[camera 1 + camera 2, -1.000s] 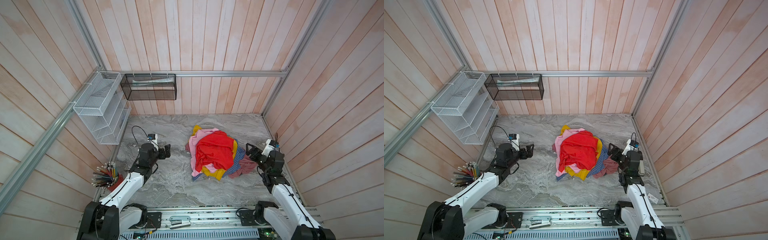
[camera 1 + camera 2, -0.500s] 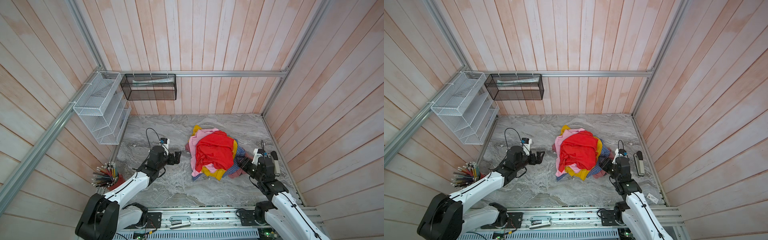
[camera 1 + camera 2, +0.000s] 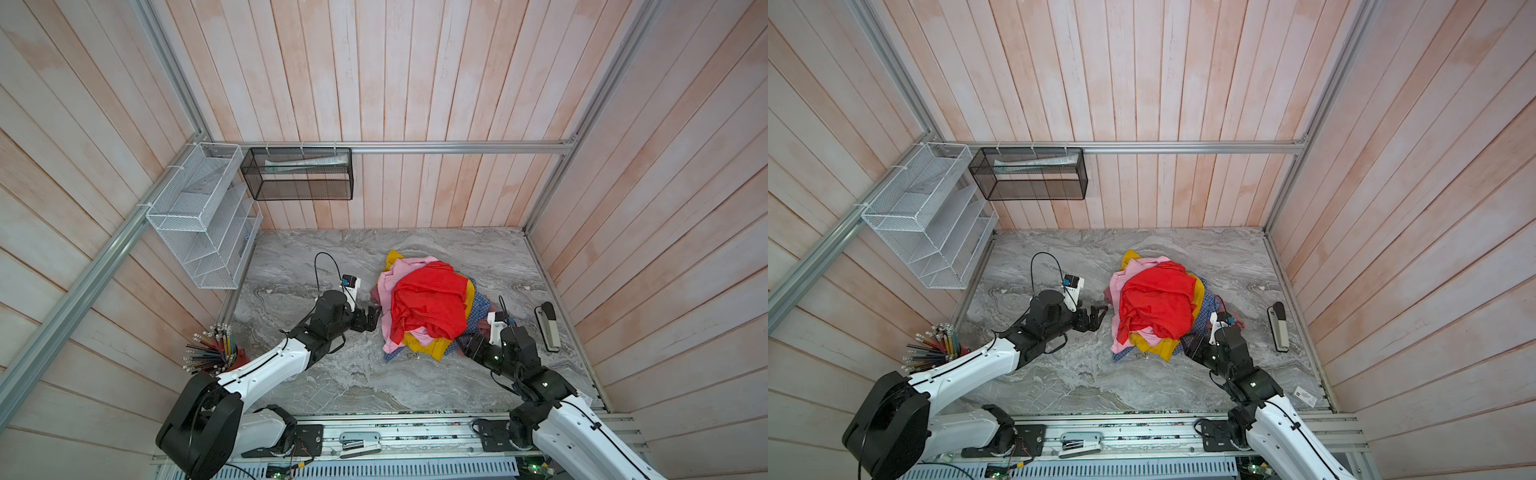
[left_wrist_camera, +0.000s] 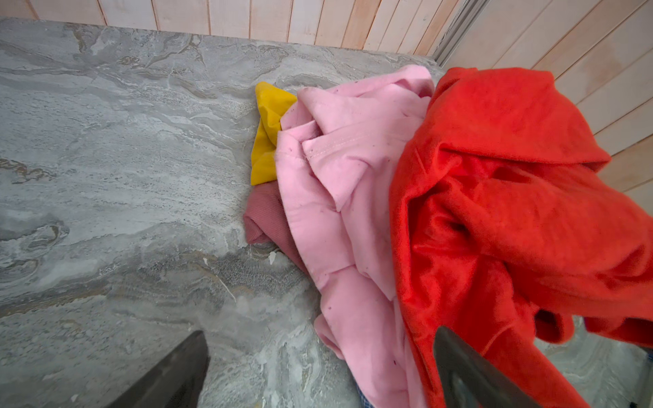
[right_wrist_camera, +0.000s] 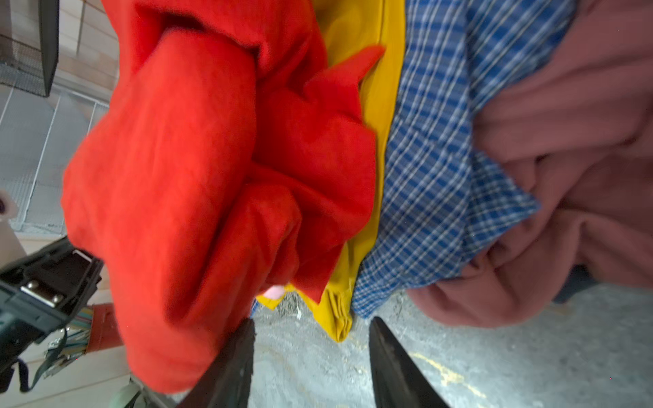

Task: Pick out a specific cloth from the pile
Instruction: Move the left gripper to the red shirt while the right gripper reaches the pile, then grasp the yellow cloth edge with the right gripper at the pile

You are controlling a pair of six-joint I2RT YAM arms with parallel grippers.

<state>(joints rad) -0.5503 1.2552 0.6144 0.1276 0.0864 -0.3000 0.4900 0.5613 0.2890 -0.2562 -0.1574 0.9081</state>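
Two fingers (image 5: 236, 360) of my right gripper (image 5: 311, 323) stand apart, bare table (image 5: 311, 356) between them, clasping nothing. The hem of the cloth (image 5: 339, 314) hangs just at their tips. This gripper sits at the 5 o'clock edge of the pile (image 3: 1154, 307). My left gripper (image 3: 374, 319) is spread wide and empty at 9 o'clock, just beside the pink garment (image 3: 392, 286). The mustard-yellow cloth lies under the red garment (image 3: 428, 303), peeking out at 12, 3 and 6 o'clock.

Bright, even light, soft shadows; pale wooden wall planks (image 3: 374, 83) bow at frame edges; bright red fabric garment (image 5: 169, 197) blurred close-up.
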